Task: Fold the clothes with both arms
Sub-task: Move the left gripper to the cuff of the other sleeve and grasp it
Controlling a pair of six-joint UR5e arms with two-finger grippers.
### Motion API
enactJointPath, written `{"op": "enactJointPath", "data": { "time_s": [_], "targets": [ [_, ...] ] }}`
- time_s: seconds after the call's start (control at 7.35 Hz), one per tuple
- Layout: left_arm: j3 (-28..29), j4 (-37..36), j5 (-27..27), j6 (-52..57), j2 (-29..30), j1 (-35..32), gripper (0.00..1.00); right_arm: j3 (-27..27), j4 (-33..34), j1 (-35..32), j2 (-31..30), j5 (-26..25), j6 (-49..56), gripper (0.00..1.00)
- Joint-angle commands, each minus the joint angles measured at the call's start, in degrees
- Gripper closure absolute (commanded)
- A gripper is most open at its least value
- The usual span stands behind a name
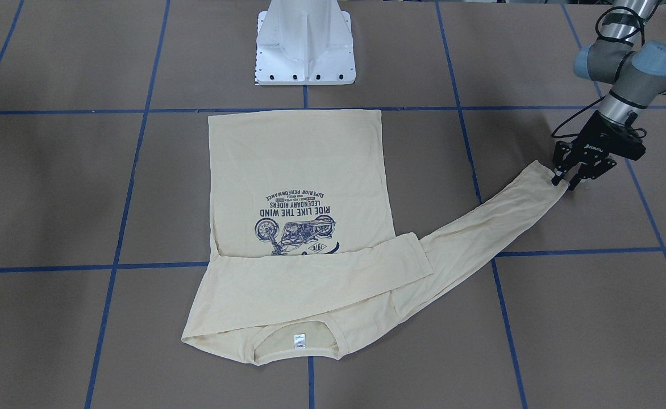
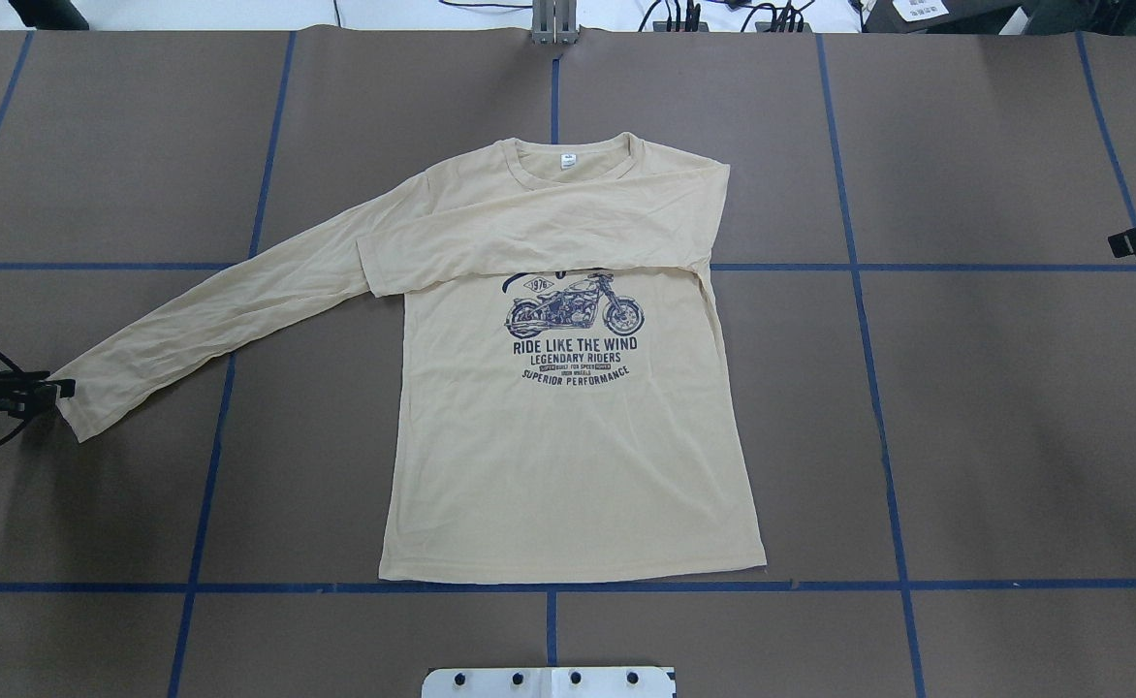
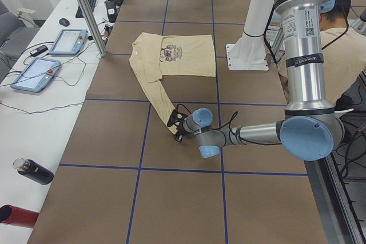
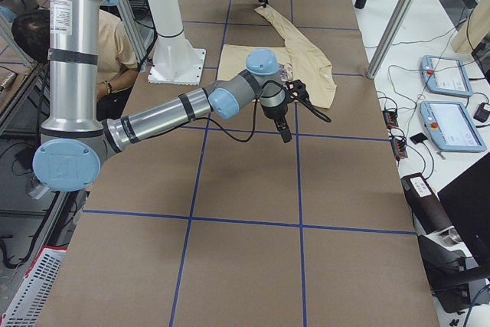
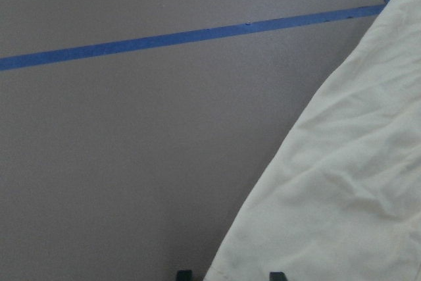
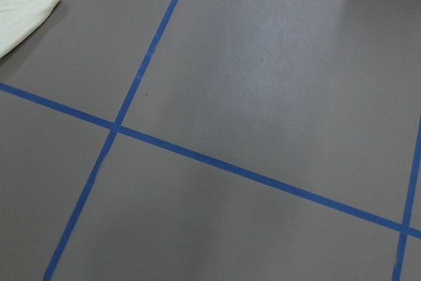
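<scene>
Shirt [image 2: 568, 465] was matt cream cloth, softly creased; print [image 2: 573, 310] flat, matt navy. Table [image 2: 1014, 436] wore a matt brown paper-like cover, faint sheen, with smooth blue tape [image 2: 880, 436]. Left arm [image 3: 303, 67] showed satin grey metal, glossy blue caps [image 3: 306, 137].

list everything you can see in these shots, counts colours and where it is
shirt: one, cream-yellow with navy motorcycle print, flat at table centre; one sleeve folded across chest, the other stretched out
table: one, brown with blue tape grid
pedestal: one, white, robot's edge
pendants: two, grey, side bench
black bottle: one, side bench
red bottle: one, beside it
operator: one, yellow top, behind the pedestal
left arm: grey, blue caps
right arm: same colours
left tool: black, closing on the outstretched cuff
right tool: black, over bare table; open
</scene>
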State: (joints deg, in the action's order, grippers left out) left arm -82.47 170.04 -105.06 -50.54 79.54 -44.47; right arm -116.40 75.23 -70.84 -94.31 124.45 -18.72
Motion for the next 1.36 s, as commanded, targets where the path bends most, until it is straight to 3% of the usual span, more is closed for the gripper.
{"op": "enactJointPath", "data": {
  "time_s": [0.0,0.14,0.68,0.82,0.95,1.22],
  "targets": [
    [-0.15,1.42,-0.06,0.09,-1.22,0.0,0.92,0.04,0.0,0.0,0.0,0.0,0.0,0.01],
    [-1.45,1.95,-0.06,0.27,-2.27,0.0,0.99,0.04,0.0,0.0,0.0,0.0,0.0,0.01],
    [-3.75,1.52,-0.85,-0.17,-2.64,-0.09,1.0,0.12,0.0,0.0,0.09,0.0,-0.09,0.01],
    [-6.1,0.74,-4.07,-0.17,-2.81,-0.7,1.0,0.12,0.0,0.0,0.09,0.0,-0.17,0.01],
    [-10.13,-4.41,-6.8,0.09,-2.81,-2.79,1.0,0.12,0.0,0.0,0.09,0.0,-0.26,0.01],
    [-26.51,-29.53,-6.74,0.09,0.76,-3.86,1.0,0.12,0.0,0.0,0.09,0.0,-0.26,0.01]
  ]
}}
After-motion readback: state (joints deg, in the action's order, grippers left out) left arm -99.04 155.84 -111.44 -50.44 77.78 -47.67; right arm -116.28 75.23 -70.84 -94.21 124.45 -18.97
